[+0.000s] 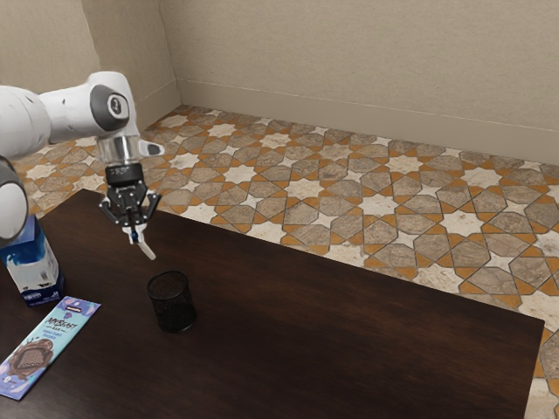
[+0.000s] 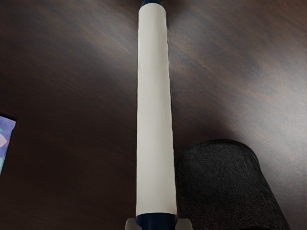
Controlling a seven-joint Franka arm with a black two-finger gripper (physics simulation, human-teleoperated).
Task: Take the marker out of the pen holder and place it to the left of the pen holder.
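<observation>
Table [image 1: 376,340]: dark, grained wood, spread widely between pen holder [image 1: 173,305] and straight edge at the exterior view's right.
Gripper [image 1: 134,229]: fingers pressed around marker [image 2: 154,110].
Pen holder: black, textured cylinder, stood upright.
Marker: smooth white barrel, blue ends; held tilted above table, outside pen holder.

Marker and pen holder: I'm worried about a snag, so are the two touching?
Apart. The exterior view shows a strip of tabletop between the lower end of the marker and the rim of the pen holder.
</observation>
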